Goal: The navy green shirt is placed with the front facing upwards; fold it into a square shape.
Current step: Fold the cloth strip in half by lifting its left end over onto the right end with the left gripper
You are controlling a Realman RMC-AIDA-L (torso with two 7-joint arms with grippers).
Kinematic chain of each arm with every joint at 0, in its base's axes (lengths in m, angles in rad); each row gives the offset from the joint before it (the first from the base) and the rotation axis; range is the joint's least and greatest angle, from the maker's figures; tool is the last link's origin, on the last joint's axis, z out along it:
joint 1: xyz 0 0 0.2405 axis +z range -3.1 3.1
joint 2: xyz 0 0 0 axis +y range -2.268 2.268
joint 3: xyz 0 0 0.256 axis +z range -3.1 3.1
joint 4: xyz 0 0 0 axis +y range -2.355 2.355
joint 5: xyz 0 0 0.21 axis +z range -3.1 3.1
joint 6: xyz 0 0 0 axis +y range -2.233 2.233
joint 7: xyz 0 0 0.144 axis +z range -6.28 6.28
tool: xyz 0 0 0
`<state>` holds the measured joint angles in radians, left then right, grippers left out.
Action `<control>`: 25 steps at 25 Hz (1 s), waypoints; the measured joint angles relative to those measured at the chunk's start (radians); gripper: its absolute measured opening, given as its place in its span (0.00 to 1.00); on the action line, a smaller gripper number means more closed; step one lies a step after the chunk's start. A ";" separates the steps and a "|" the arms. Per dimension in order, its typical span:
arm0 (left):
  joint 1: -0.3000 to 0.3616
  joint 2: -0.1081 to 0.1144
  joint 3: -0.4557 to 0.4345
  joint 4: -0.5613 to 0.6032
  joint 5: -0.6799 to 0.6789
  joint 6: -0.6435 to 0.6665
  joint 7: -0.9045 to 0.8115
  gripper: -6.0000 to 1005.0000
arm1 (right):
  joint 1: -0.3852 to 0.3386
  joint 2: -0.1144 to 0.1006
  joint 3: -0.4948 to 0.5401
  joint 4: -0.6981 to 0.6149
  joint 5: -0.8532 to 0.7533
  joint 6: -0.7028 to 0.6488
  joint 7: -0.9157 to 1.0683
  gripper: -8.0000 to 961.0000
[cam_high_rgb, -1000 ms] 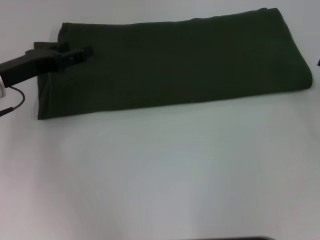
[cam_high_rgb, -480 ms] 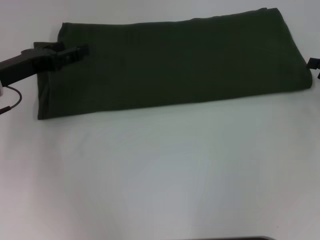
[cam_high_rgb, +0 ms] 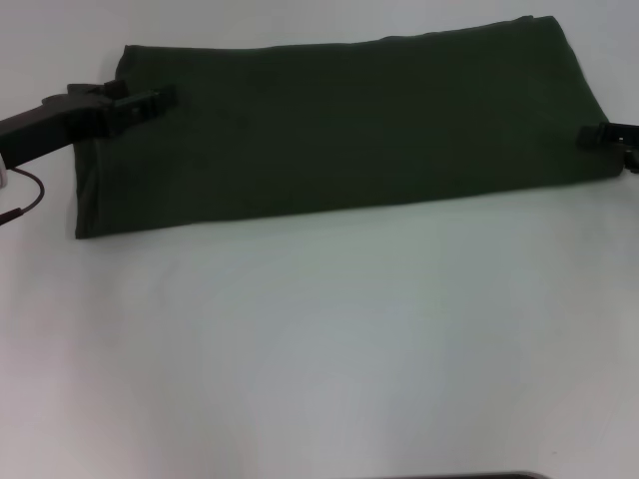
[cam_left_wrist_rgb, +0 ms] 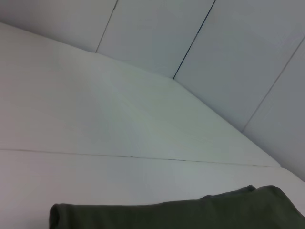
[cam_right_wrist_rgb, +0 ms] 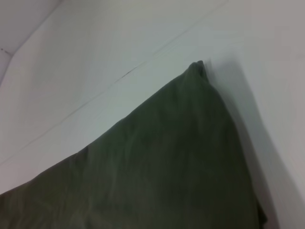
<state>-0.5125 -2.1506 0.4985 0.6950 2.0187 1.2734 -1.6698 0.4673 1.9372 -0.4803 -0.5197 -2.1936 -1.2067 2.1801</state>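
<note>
The plain white desk (cam_high_rgb: 319, 349) carries the navy green shirt (cam_high_rgb: 349, 125), a dark olive cotton garment already folded into a long band lying across the far half, its lettering hidden. The black left gripper (cam_high_rgb: 150, 100) sits over the band's left end, and the black right gripper (cam_high_rgb: 599, 135) reaches the right end at the picture's edge; whether either set of fingers is released or clenched I cannot tell. The likely risk: if one end is pinched through fewer layers than the other, the band would skew when lifted. A second ago the right gripper was barely in view, while the left has drawn slightly outward.
</note>
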 joint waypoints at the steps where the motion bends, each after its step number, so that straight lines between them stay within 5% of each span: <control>1: 0.000 0.000 0.000 0.000 0.000 -0.001 0.000 0.89 | 0.000 0.001 0.000 0.001 0.000 0.001 0.000 0.72; 7: 0.001 0.002 0.000 0.000 0.000 -0.003 -0.001 0.88 | -0.007 0.001 0.009 -0.002 0.003 0.001 -0.001 0.64; 18: 0.038 0.011 0.000 0.000 0.000 -0.043 -0.011 0.87 | -0.012 -0.001 0.011 -0.003 0.002 0.007 -0.012 0.18; 25: 0.058 0.032 0.001 0.002 0.007 -0.033 -0.038 0.86 | -0.007 0.002 0.006 -0.003 0.001 0.007 -0.014 0.04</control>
<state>-0.4543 -2.1187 0.4999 0.6969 2.0253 1.2402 -1.7080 0.4605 1.9389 -0.4741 -0.5228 -2.1922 -1.1993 2.1658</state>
